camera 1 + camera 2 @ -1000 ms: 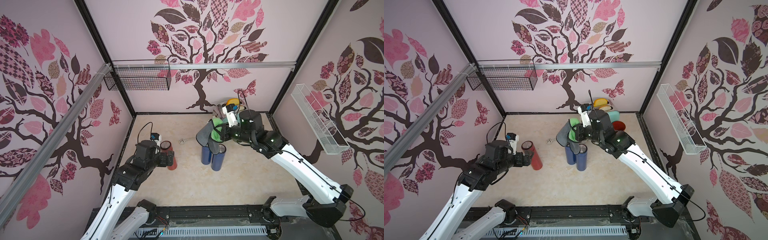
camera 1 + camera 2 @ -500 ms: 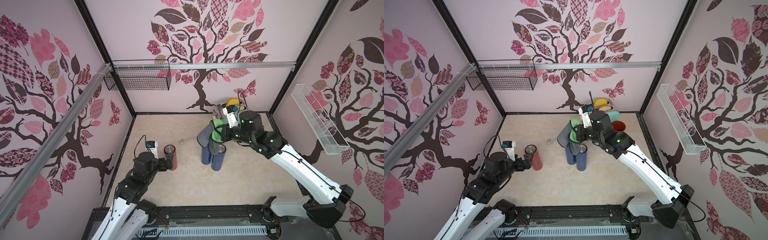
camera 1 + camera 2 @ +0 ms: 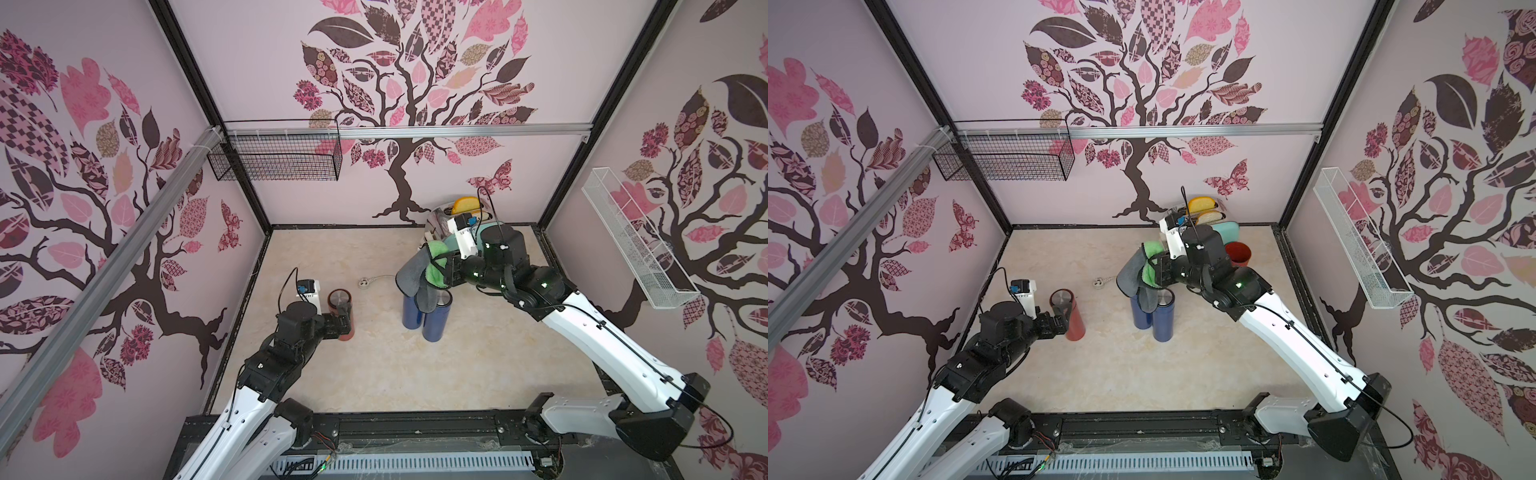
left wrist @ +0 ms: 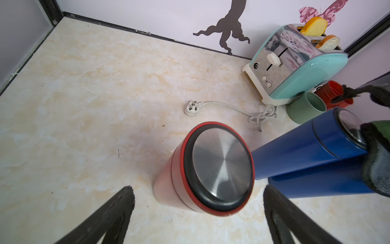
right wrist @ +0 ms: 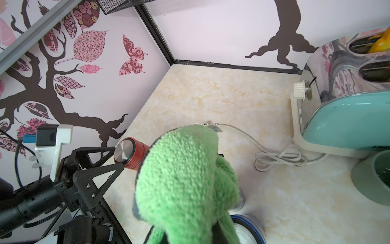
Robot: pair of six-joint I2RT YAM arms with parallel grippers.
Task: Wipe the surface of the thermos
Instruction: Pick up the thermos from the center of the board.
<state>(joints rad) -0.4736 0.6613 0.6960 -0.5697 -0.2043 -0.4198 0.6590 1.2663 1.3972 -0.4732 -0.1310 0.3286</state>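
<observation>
A red thermos (image 3: 341, 311) (image 3: 1070, 318) stands upright on the left of the floor, steel lid up (image 4: 219, 164). My left gripper (image 3: 338, 323) (image 4: 197, 189) is open, its two black fingers (image 4: 118, 209) low and wide on either side of the thermos without touching it. Two blue thermoses (image 3: 432, 326) (image 4: 306, 145) stand together mid-floor. My right gripper (image 3: 438, 270) (image 5: 190, 211) is shut on a green and grey cloth (image 3: 434, 266) (image 5: 185, 181). The cloth hangs onto the top of the rear blue thermos (image 3: 409, 313) and hides the jaws.
A teal and chrome toaster (image 4: 295, 63) holding bread stands in the back right corner, beside a green mug (image 4: 306, 109) and a red cup (image 3: 1237, 253). Its white plug (image 3: 365, 282) and cord lie between the thermoses. A wire basket (image 3: 274, 160) and a white rack (image 3: 636, 245) hang on the walls.
My left arm has dipped a little, its gripper still open at the red thermos. The right arm and cloth have stayed put.
</observation>
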